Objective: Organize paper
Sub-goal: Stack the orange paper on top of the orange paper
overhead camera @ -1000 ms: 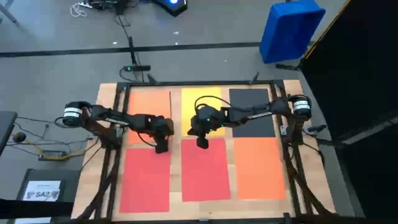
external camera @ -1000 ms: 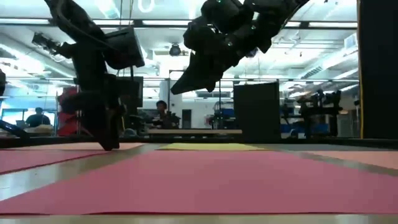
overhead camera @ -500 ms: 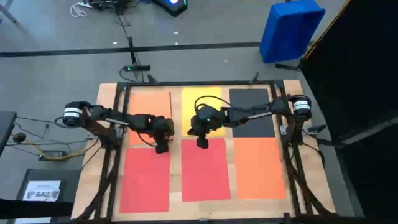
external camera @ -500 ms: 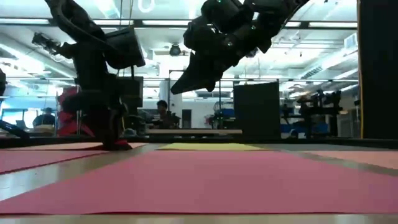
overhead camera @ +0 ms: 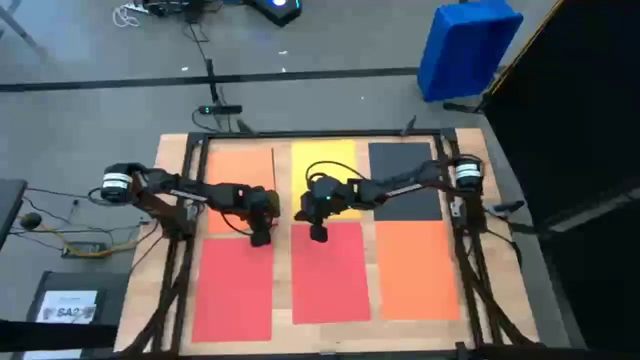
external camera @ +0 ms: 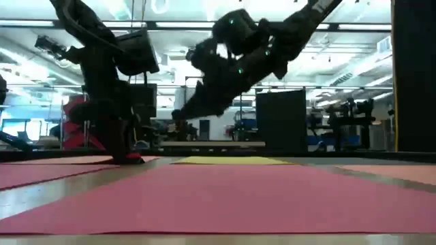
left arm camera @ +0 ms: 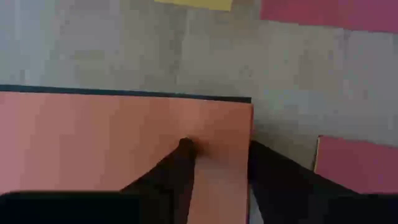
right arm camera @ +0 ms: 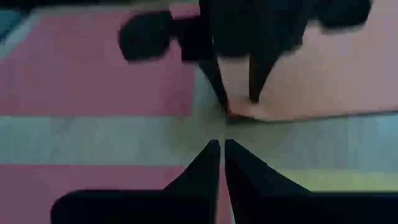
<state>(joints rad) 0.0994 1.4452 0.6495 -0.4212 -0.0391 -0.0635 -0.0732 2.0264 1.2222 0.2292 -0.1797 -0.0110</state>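
Six sheets of paper lie flat on the wooden table (overhead camera: 283, 190). Along the far side are an orange sheet (overhead camera: 238, 170), a yellow sheet (overhead camera: 335, 160) and a black sheet (overhead camera: 405, 185). Along the near side are two red sheets (overhead camera: 236, 292) (overhead camera: 330, 275) and another orange sheet (overhead camera: 415, 270). My left gripper (overhead camera: 260, 238) points steeply down at the far orange sheet's near right corner. My right gripper (overhead camera: 318, 236) is shut and hangs above the bare strip between the yellow sheet and the middle red sheet, touching nothing. My left gripper comes from above at the far orange sheet's near right corner (left arm camera: 239, 134). One fingertip (left arm camera: 185, 148) stands on top of the sheet. The other fingertip (left arm camera: 256, 152) is at its right edge, with the strip of paper between them. The rest of the sheet lies flat on the table.
A blue bin (overhead camera: 468, 45) stands on the floor beyond the table's far right corner. A dark box with a white label (overhead camera: 68, 305) sits left of the table. Dark rails (overhead camera: 180, 250) run along the left and right table edges. Cables (overhead camera: 205, 70) lie on the floor behind.
My right gripper, still shut, has sunk toward the table and gone a little toward the left gripper, tipping up toward level. At my left gripper's fingertips a bit of the orange sheet's corner has risen into view in the low view; that arm has stayed in place.
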